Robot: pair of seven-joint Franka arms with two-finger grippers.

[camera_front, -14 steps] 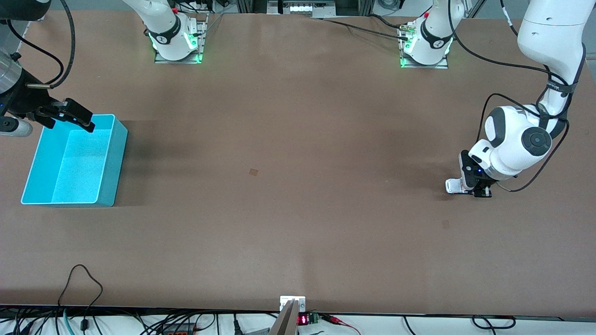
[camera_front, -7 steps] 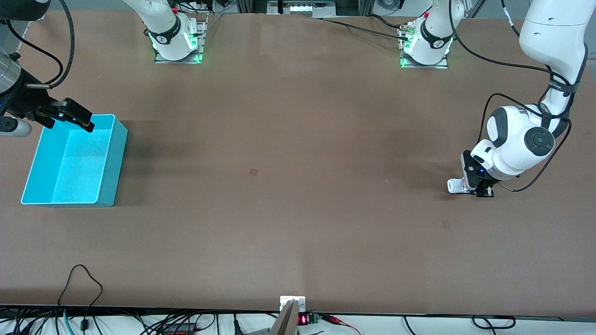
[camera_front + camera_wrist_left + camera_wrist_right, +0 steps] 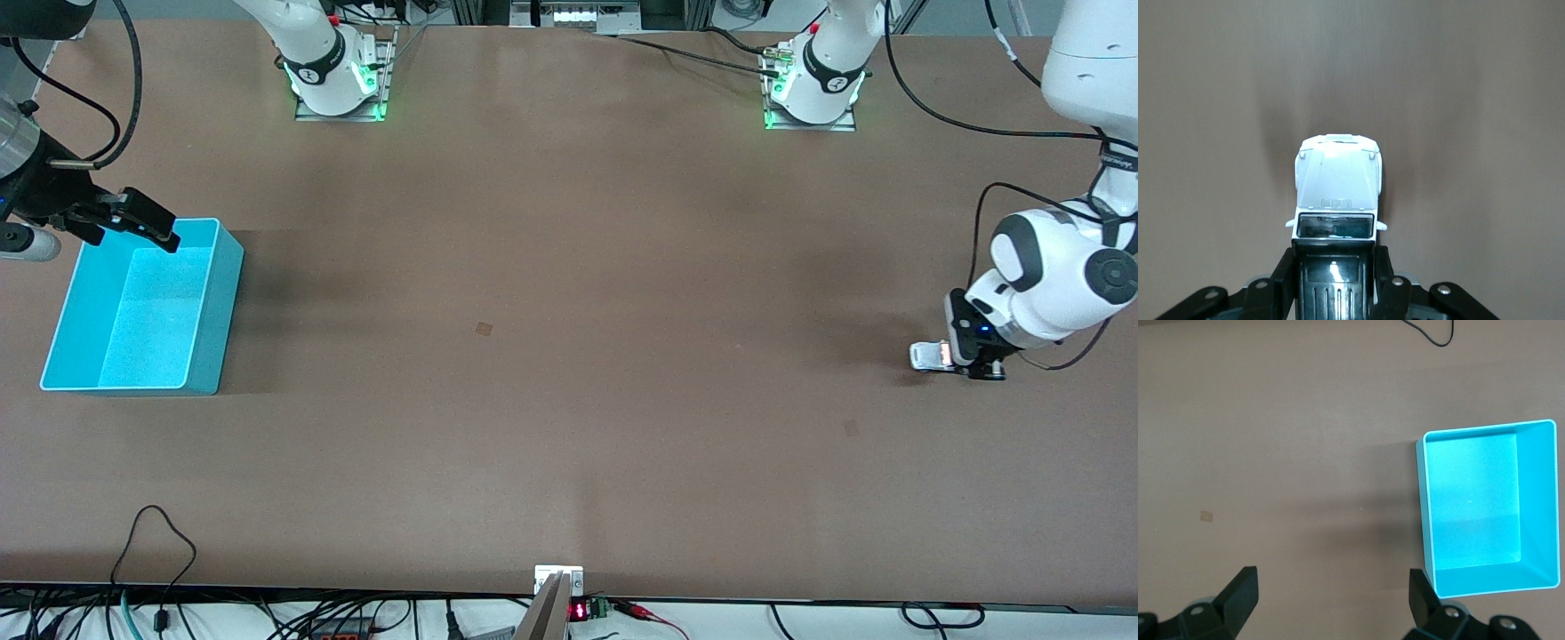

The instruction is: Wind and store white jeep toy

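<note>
Now | left gripper (image 3: 965, 363) clamps white jeep toy (image 3: 1337, 200) | right gripper (image 3: 1331, 597) spread, waiting

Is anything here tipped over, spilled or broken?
Nothing stands out. The white jeep toy sits level and whole in the left gripper, low at the left arm's end of the table. The turquoise bin stands upright and empty under the open right gripper.

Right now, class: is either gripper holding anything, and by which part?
The left gripper holds the white jeep toy by the sides of its black rear roof section. The right gripper, open over the turquoise bin, holds nothing.
</note>
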